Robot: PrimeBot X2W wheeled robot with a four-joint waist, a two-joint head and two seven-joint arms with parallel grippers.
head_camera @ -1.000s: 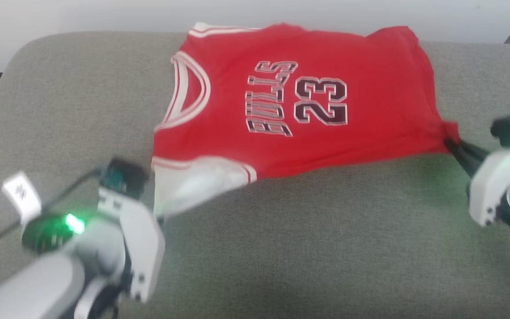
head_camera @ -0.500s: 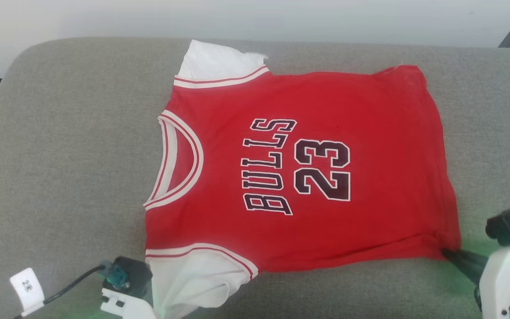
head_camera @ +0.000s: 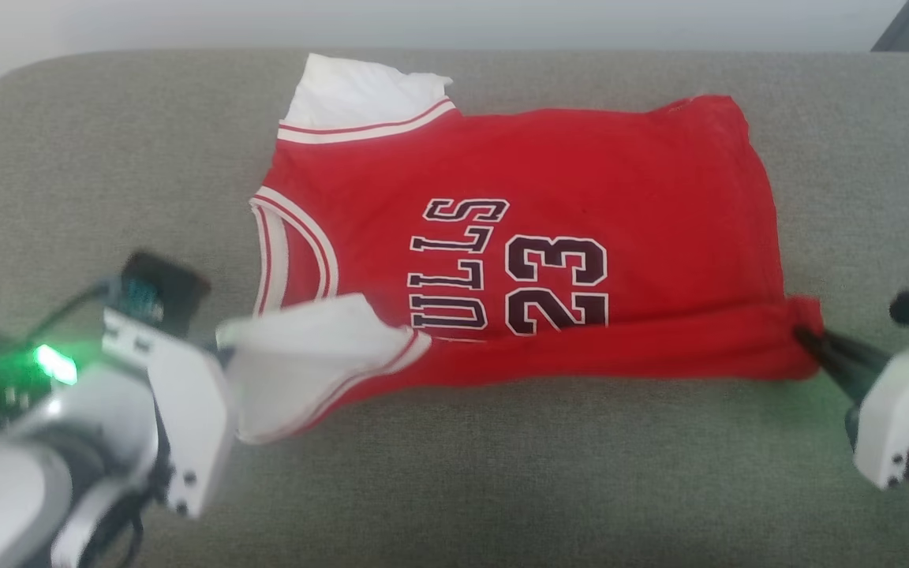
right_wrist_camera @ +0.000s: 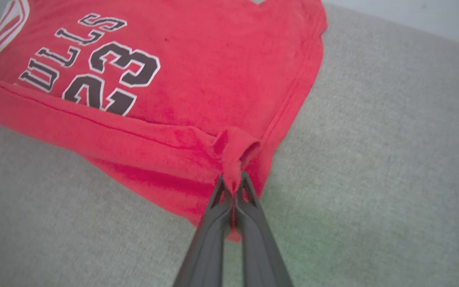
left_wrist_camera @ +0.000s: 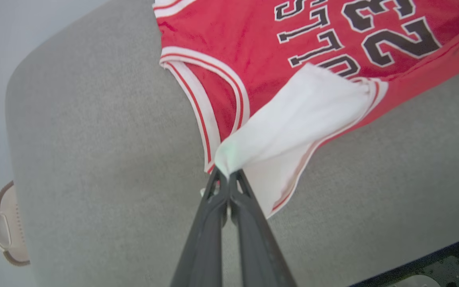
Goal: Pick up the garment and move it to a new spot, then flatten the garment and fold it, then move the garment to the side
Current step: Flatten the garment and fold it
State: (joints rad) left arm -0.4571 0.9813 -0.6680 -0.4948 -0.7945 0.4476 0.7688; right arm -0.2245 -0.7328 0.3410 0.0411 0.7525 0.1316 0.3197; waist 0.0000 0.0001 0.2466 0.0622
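- Spread front-up across the middle of the grey cushion (head_camera: 502, 473), closer to its far edge than its near one: the garment (head_camera: 581, 181), neck toward the cushion's left end, hem toward the right end.
- Pinched by the left gripper (left_wrist_camera: 225, 175), fingers pressed fully together: the tip of the near sleeve (head_camera: 304, 355), held raised beside the neck opening, with the folded-over red side covering the first letter of the lettering (head_camera: 502, 268).
- Clamped just as tightly by the right gripper (right_wrist_camera: 233, 187): the near hem corner (head_camera: 806, 331), bunched into a small roll at the pinch.
- Judged a lengthwise fold in progress: gripped at both ends of the near long edge so as to bring it over in one straight line, with the far half left flat on the cushion as an anchor.
- From the head view: the overall layout, including the far sleeve (head_camera: 352, 95) lying flat by the cushion's far edge.
- From the left wrist view: the closed fingertips on white cloth, hidden behind the white housing in the head view.
- From the right wrist view: the doubled red band along the near edge and the twist at the hem corner.
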